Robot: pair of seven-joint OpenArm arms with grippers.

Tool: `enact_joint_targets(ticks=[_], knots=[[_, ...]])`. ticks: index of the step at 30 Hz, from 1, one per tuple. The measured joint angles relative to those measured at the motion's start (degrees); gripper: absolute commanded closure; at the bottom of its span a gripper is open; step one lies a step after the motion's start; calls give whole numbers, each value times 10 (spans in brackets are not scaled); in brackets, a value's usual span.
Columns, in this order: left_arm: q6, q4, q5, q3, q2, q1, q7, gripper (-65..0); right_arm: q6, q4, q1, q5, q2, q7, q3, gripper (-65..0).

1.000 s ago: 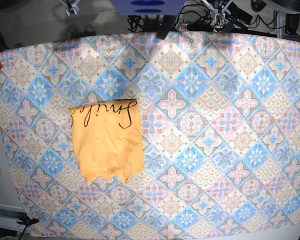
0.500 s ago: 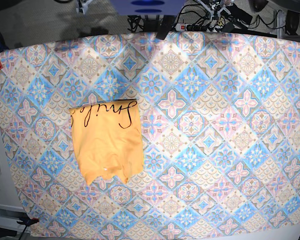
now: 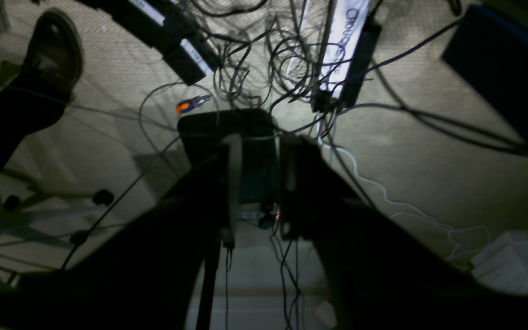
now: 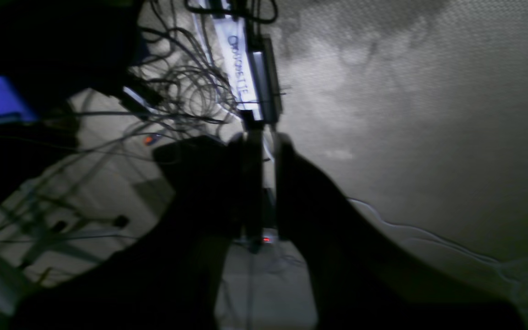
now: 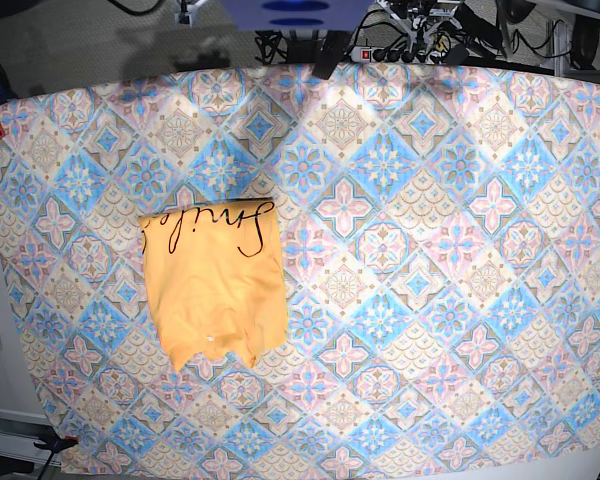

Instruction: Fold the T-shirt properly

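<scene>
Patterned table (image 5: 430, 250) under bright light, tangled cables (image 3: 264, 55) on the floor behind. Folded T-shirt (image 5: 215, 285) lying flat at nine o'clock, same spot as a second ago. Arms lower and closer together than before. Left fingers (image 3: 257, 183) slightly apart, right fingers (image 4: 264, 183) nearly together, both empty. Looks finished.
</scene>
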Motion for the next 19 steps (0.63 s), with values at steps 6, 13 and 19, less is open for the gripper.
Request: enact_joint_targets(ticks=[6, 13, 19], knots=[[-1, 0, 39, 0, -2, -7, -1, -136, 4, 0, 24, 0, -41, 2, 0, -47], [0, 0, 92, -1, -2, -11, -1, -136, 2, 4, 20, 0, -46, 3, 0, -47], [-1, 0, 93, -1, -2, -21, -4, -136, 2, 4, 37, 0, -60, 2, 0, -47]])
